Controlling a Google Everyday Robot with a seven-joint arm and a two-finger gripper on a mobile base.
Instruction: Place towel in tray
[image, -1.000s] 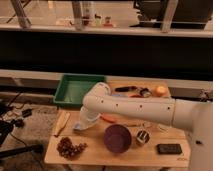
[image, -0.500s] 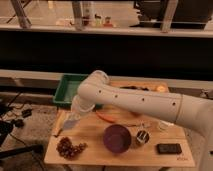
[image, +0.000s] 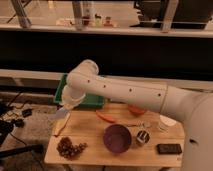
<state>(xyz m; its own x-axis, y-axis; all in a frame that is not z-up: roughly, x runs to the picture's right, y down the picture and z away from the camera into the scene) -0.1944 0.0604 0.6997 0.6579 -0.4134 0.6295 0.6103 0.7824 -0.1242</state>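
Closed claw (image: 64, 108) hangs beside tray (image: 94, 101); arm (image: 125, 92) partly hides it.

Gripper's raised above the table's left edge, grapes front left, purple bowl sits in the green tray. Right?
Not quite. The camera view shows the purple bowl standing on the wooden table, in front of the green tray, not in it. The gripper is raised above the table's left edge and the grapes are front left.

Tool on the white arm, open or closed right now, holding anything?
Tool: closed, just in front of the green rectangular plastic tray; whether it holds anything cannot be told.
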